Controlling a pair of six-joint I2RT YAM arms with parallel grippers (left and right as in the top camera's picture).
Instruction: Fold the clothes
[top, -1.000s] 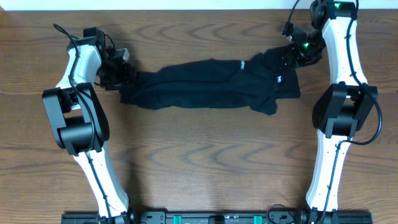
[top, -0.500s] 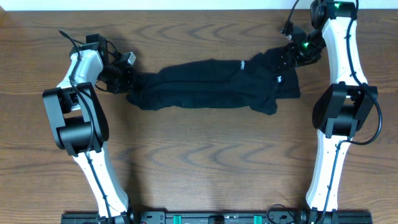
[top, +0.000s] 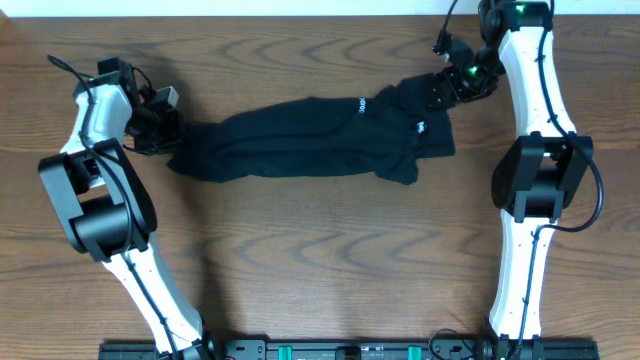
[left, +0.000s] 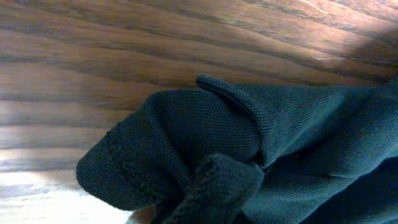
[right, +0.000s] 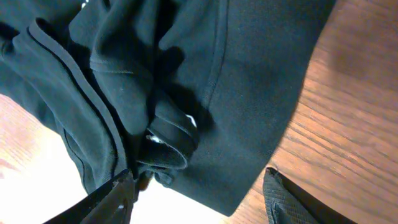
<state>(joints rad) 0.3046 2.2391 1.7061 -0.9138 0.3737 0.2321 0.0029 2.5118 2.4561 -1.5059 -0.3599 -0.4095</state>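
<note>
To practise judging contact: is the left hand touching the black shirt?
Touching. Overhead, the left hand meets the left end of the black shirt with no gap between them. Its wrist view shows the cloth gathered into a tight pucker at the frame's lower edge.

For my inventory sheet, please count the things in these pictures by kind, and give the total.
Black shirt: 1
Robot arms: 2 (left arm, right arm)
Wooden table: 1
Total: 4

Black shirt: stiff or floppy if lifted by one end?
Likely floppy: the black soft-fabric shirt lies bunched in folds. It would probably sag from one held end. Its textured knit weave suggests decent grip, not slippery.
</note>
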